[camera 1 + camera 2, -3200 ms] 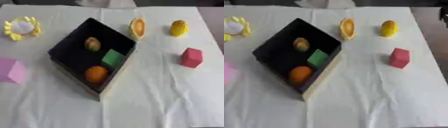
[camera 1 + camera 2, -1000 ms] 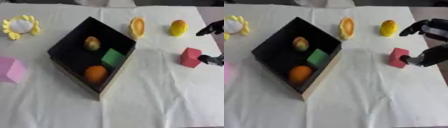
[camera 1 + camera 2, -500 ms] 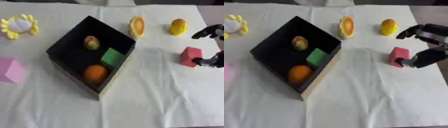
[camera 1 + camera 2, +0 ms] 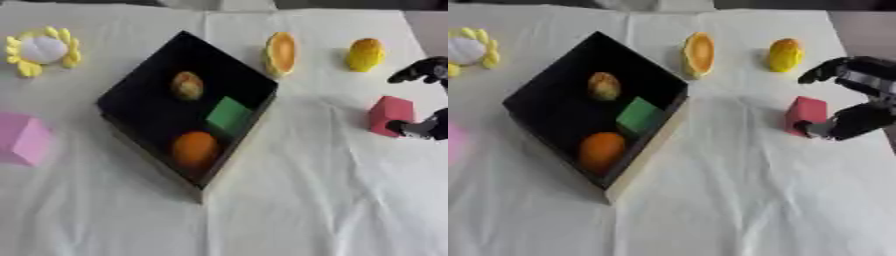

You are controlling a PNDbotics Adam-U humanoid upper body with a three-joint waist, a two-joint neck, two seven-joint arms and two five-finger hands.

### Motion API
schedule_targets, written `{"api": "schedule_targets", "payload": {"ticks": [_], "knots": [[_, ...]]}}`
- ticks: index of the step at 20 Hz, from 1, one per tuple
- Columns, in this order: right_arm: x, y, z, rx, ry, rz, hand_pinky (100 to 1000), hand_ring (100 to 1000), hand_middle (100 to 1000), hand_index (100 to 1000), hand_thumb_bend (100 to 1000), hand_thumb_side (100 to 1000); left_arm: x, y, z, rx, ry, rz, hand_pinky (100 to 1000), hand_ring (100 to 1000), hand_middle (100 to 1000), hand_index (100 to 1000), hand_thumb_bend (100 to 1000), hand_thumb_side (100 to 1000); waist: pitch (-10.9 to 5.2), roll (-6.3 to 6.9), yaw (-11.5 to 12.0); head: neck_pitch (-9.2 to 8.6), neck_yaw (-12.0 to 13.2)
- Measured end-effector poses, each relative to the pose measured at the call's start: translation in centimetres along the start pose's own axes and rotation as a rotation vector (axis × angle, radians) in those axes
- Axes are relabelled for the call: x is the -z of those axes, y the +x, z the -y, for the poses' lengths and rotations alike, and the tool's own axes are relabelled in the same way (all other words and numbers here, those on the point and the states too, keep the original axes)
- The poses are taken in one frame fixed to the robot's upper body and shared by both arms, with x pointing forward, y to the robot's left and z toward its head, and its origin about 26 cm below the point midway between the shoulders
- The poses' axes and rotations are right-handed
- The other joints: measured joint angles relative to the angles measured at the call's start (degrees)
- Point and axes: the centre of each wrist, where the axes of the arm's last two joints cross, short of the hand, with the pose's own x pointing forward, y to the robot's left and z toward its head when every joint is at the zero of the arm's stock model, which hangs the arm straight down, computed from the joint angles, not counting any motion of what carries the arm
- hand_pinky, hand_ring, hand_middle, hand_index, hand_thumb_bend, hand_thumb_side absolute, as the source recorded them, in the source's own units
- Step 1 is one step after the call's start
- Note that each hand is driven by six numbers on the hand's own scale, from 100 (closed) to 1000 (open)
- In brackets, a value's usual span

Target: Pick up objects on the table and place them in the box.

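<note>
While your right hand (image 4: 857, 102) brackets the red block (image 4: 806, 114), fingers (image 4: 822, 71) apart, nothing is gripped.
Close off-centre and you tip it across the bench (image 4: 737, 200).

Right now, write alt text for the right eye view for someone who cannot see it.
The robot's right hand reaches in from the right edge, thumb against a red block on the white-clothed table, fingers curved above it. A black box at left holds an orange ball, a green block and a brownish fruit.

Right robot hand (image 4: 425, 100) at edge beside red block (image 4: 389, 115), thumb seemingly touching it.
</note>
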Motion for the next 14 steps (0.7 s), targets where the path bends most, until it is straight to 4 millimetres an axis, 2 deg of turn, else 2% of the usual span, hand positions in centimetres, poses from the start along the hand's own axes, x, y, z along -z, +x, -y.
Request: {"api": "schedule_targets", "payload": {"ticks": [7, 14], "knots": [[0.4, -1.2, -0.5, 0.012, 0.02, -0.03, 900, 932, 863, 888, 414, 401, -0.2, -0.1, 0.1, -0.009, 0.004, -0.01, 797, 714, 715, 888, 226, 555, 0.6, 0.31, 0.3, -1.02, -0.3], [0.9, -2.3, -0.8, 0.021, 0.034, -0.064, 900, 935, 865, 890, 428, 397, -0.2, -0.1, 0.1, -0.014, 0.003, -0.013, 799, 715, 716, 888, 218, 558, 1.1, 0.79, 0.5, -1.22, -0.5]]}}
